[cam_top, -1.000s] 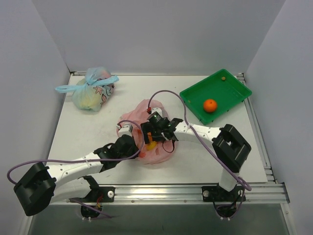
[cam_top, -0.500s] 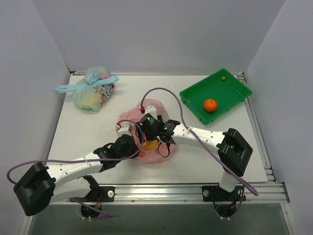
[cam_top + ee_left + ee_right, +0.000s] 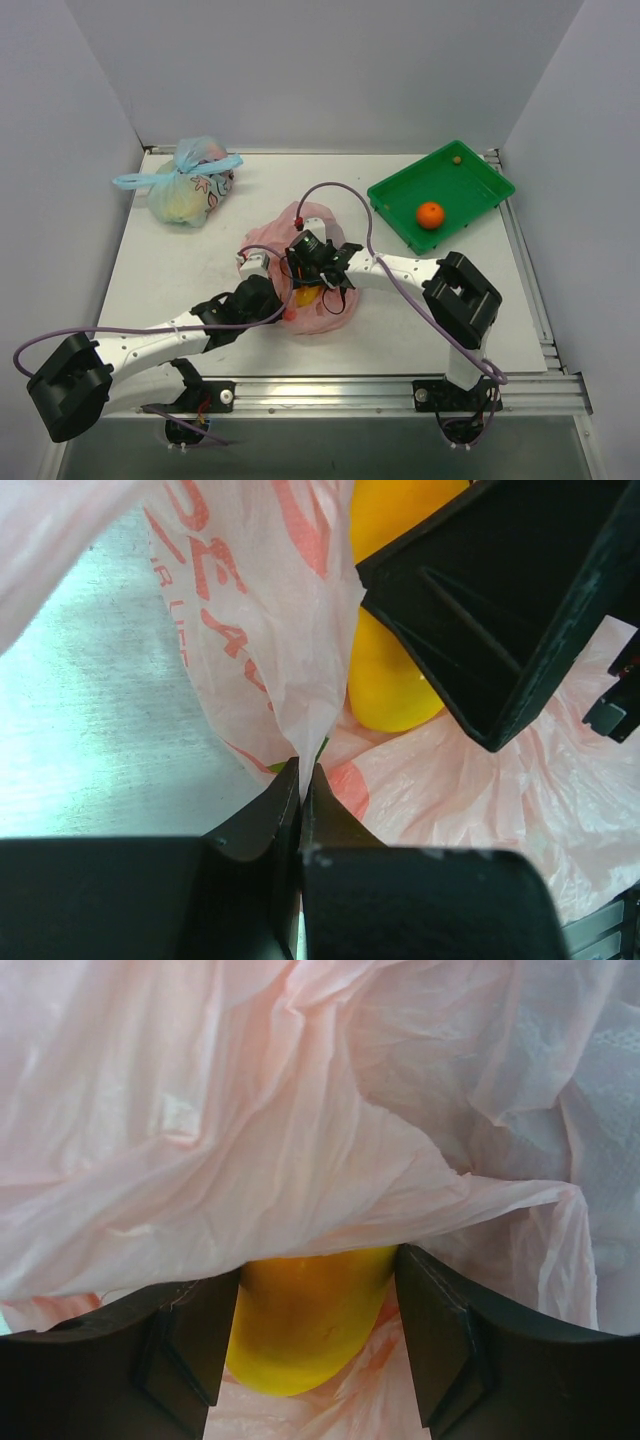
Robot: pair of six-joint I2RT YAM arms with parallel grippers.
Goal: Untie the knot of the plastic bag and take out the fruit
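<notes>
Right gripper (image 3: 316, 1295), inside the open mouth of the bag (image 3: 250, 1140): jaws narrower than a second ago, carried deeper and further left, now flanking the mango (image 3: 300, 1335) on both sides and seemingly touching it. Firm clamp or not: cannot tell.

Left gripper (image 3: 300, 785): closed tight on a fold of bag film, unchanged over the last second, keeping the left lip of the mouth lifted.

Mango half under a pink flap, just beyond the left fingertips, with one black finger of the right gripper across it in the left wrist view.

Bag mid-way across the table (image 3: 200, 270), somewhat toward the near edge. No knot visible; judged already undone, with removal of the mango as the step in hand.

Green tray (image 3: 470, 180) at the far right corner, one orange (image 3: 429, 214) already inside, unmoved. Second bag (image 3: 190, 190), blue-tied, at the far left corner, untouched.

Writing: red print on the pink film beside the left fingers, fragments only, perhaps "PEA" in large letters with a smaller line alongside. No whole word legible. No brand or label elsewhere.
</notes>
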